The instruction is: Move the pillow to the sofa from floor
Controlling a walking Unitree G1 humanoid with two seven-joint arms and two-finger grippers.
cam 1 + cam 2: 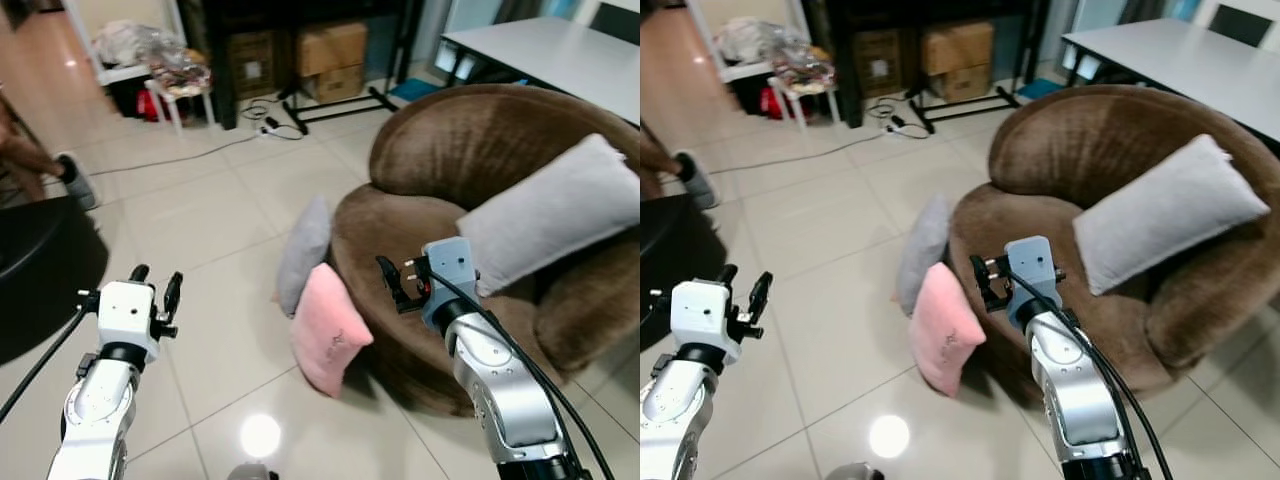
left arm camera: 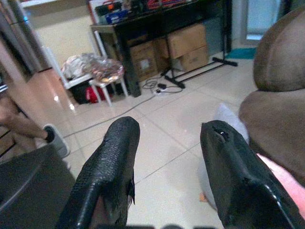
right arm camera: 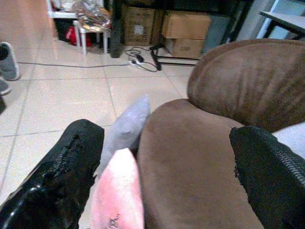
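Note:
A pink pillow (image 1: pixel 327 329) stands on edge on the tiled floor, leaning against the front of the round brown sofa (image 1: pixel 470 160). A grey pillow (image 1: pixel 304 252) leans on the sofa just behind it. Another grey pillow (image 1: pixel 555 212) lies on the sofa seat. My right gripper (image 1: pixel 397 278) is open, raised in front of the sofa seat, just right of and above the pink pillow (image 3: pixel 117 195). My left gripper (image 1: pixel 156 284) is open too, held up over bare floor well left of both floor pillows. Between the left fingers (image 2: pixel 107 171) I see only floor.
A black rounded object (image 1: pixel 40 265) sits at the left. A person's leg and shoe (image 1: pixel 72 180) show at far left. Beyond lie a cable and power strip (image 1: pixel 268 126), a white stool (image 1: pixel 180 95), cardboard boxes (image 1: pixel 333 58) and a white table (image 1: pixel 560 50).

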